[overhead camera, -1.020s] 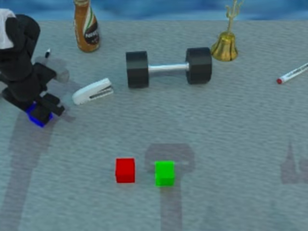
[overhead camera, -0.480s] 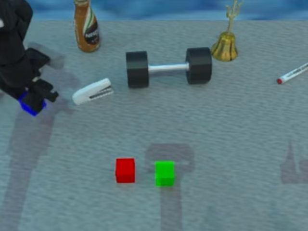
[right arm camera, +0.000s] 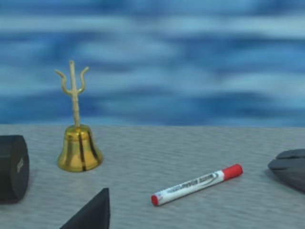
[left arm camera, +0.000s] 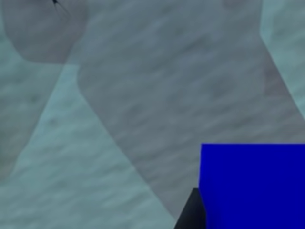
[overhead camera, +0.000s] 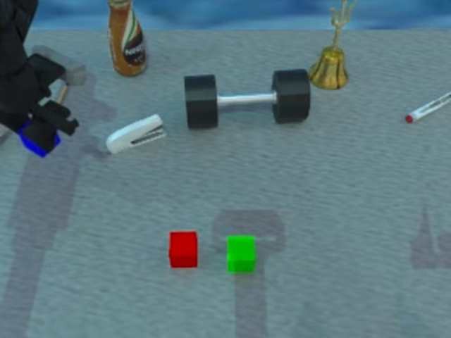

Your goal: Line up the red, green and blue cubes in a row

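The red cube [overhead camera: 183, 249] and the green cube [overhead camera: 241, 253] sit side by side near the table's front, a small gap between them. At the far left, my left gripper [overhead camera: 44, 130] is shut on the blue cube [overhead camera: 32, 143] and holds it above the table. In the left wrist view the blue cube [left arm camera: 252, 186] fills the corner against one dark finger [left arm camera: 190, 212]. My right arm is outside the top view. Its wrist view shows one dark finger [right arm camera: 95, 212] of the open gripper, with nothing beside it.
A white stapler [overhead camera: 136, 134] lies just right of the held cube. Behind it are a brown bottle [overhead camera: 127, 39], a black dumbbell [overhead camera: 246, 99] and a brass bell [overhead camera: 330, 65]. A red-capped marker [overhead camera: 427, 108] lies at the right edge.
My left gripper has carried the blue cube up off the table, shifting toward the far left. The red and green cubes have not moved.
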You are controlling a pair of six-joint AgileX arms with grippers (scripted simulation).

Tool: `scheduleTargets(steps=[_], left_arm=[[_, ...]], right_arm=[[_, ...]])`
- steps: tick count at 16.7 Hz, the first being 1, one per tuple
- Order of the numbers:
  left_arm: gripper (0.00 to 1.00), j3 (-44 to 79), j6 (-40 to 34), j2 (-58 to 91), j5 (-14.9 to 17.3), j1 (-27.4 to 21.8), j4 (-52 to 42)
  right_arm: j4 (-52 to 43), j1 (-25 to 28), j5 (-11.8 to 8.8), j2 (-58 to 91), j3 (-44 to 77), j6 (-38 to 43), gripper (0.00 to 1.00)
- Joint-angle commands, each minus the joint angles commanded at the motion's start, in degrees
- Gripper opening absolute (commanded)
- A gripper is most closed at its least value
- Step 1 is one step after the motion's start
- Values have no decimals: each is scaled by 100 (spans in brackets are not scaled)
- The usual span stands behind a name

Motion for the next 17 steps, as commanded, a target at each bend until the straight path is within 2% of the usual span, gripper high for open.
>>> scheduleTargets(steps=[3, 7, 17], left_arm=[[0, 137, -315, 86, -4, -218, -73], [0, 569, -1415, 341, -16, -902, -300], [0, 2020, -5776, 1093, -65, -3544, -1068]], right_arm=[[0, 0, 0, 0, 0, 0, 100], [0, 0, 0, 0, 0, 0, 100], [0, 0, 0, 0, 0, 0, 100]])
